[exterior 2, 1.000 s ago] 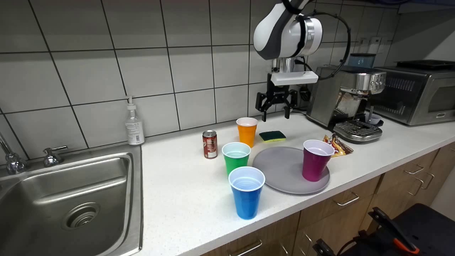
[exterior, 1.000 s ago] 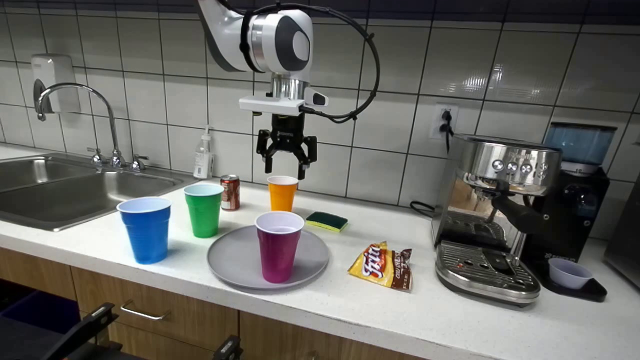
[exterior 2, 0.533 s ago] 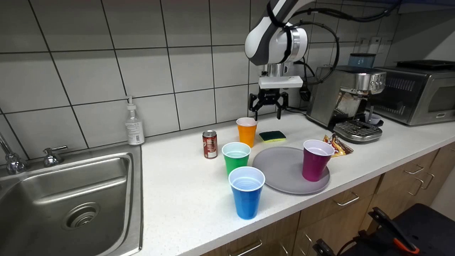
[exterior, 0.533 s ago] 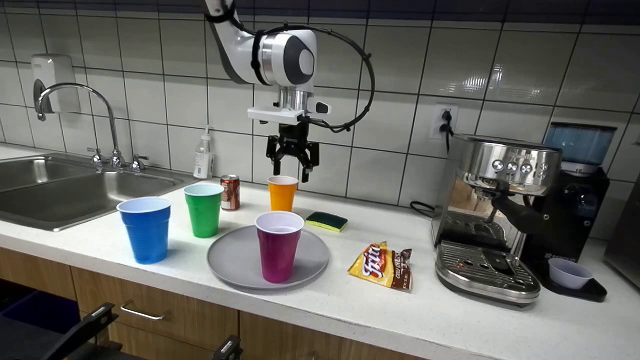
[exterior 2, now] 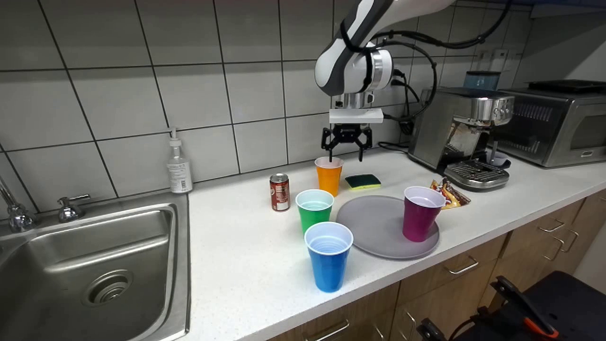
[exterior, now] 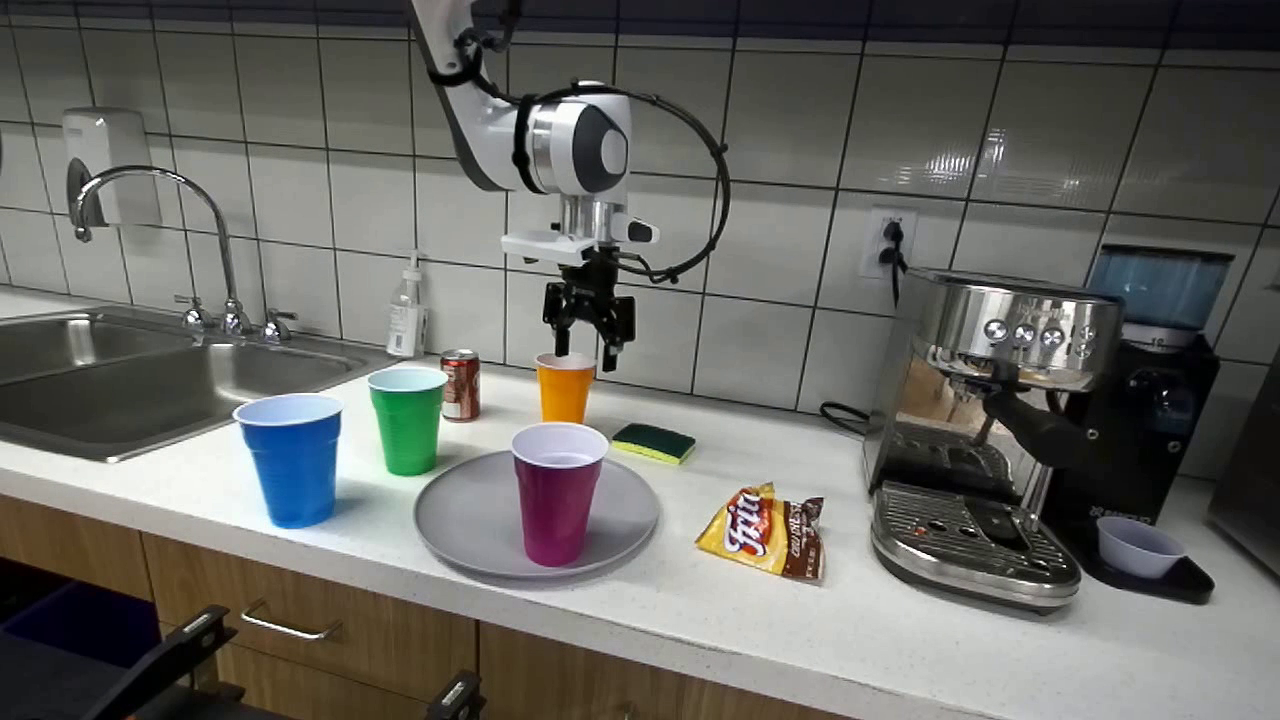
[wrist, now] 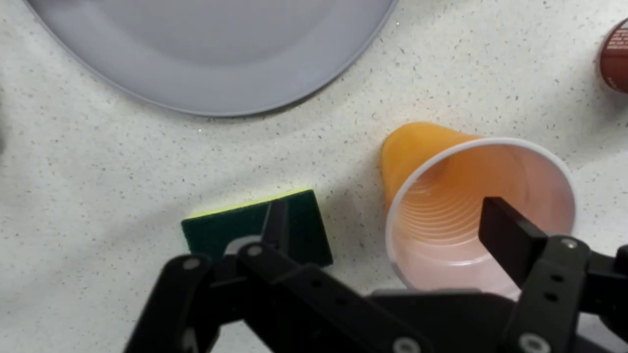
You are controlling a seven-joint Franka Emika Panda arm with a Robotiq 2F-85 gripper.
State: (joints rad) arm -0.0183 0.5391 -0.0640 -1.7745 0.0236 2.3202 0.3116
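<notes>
My gripper (exterior: 586, 357) is open and holds nothing. It also shows in an exterior view (exterior 2: 346, 159) and in the wrist view (wrist: 384, 203). It points down, nearest to an upright orange cup (exterior: 565, 392), which also shows in an exterior view (exterior 2: 329, 179). In the wrist view, one finger overlaps the mouth of the orange cup (wrist: 441, 211); I cannot tell whether its tip is above or inside the rim. The other finger is over a green and yellow sponge (wrist: 306, 225), which lies beside the cup in both exterior views (exterior: 653, 442) (exterior 2: 362, 181).
A grey plate (exterior: 465, 520) bears a purple cup (exterior: 557, 505). A green cup (exterior: 408, 430), a blue cup (exterior: 292, 470) and a red can (exterior 2: 280, 193) stand nearby. A snack bag (exterior: 765, 533) lies before a coffee machine (exterior: 990, 440). A sink (exterior 2: 177, 265) and soap bottle (exterior 2: 179, 168) are at one side.
The gripper has come down and moved over toward the orange cup, turning slightly. It stays open. The cups, plate, sponge and other things have not moved.
</notes>
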